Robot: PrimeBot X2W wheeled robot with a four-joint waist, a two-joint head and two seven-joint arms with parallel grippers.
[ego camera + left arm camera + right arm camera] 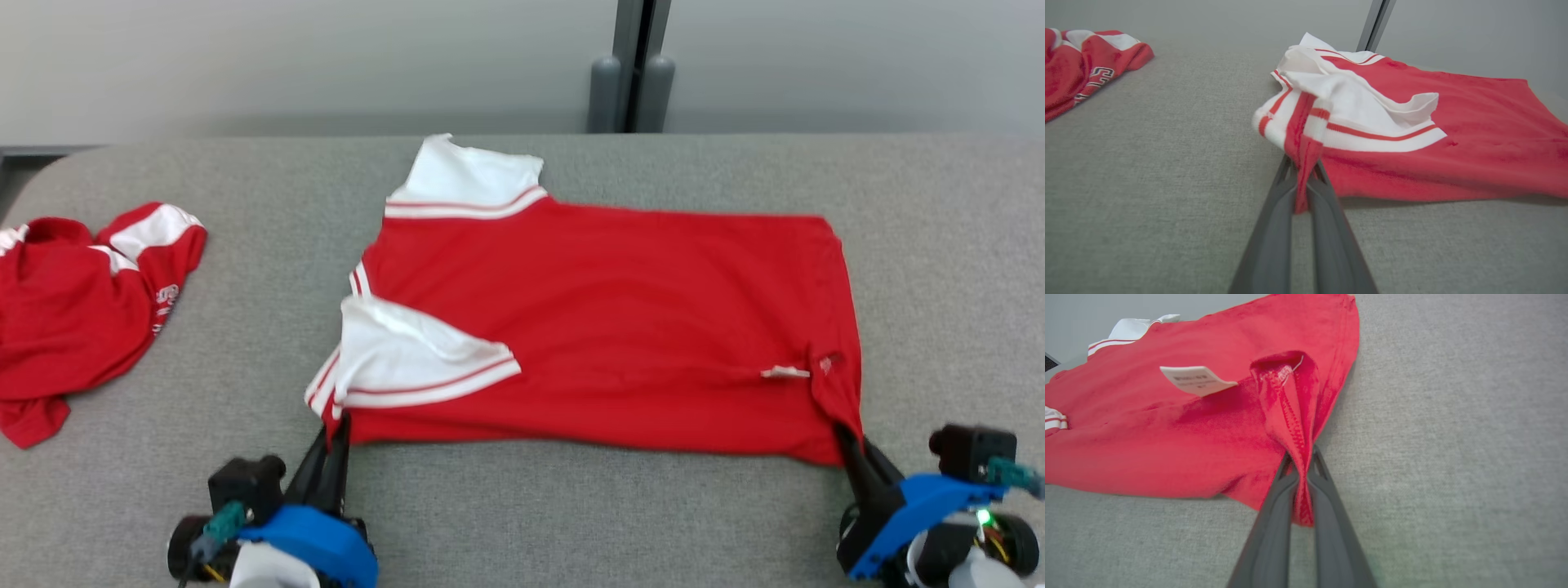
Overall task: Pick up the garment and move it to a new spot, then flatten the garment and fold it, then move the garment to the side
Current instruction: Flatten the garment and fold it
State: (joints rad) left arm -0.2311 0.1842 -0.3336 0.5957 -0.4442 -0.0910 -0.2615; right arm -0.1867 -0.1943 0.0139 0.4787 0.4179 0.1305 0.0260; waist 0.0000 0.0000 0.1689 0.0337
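The garment [620, 327] is a red shirt with white, red-striped sleeves, lying sideways across the middle of the grey table. My left gripper [336, 426] is shut on its near left corner, just below the white sleeve [1355, 110], with red cloth pinched between the fingers [1274, 228]. At the near right corner my right gripper [845, 437] is shut on the hem, the stitched red edge [1290, 428] bunched between its fingers [1331, 522]. A white label [1196, 379] sticks up near that corner.
A second red and white garment [73, 310] lies crumpled at the table's left edge. The grey table [571, 523] ends at a pale wall behind, where a dark post [633, 73] stands.
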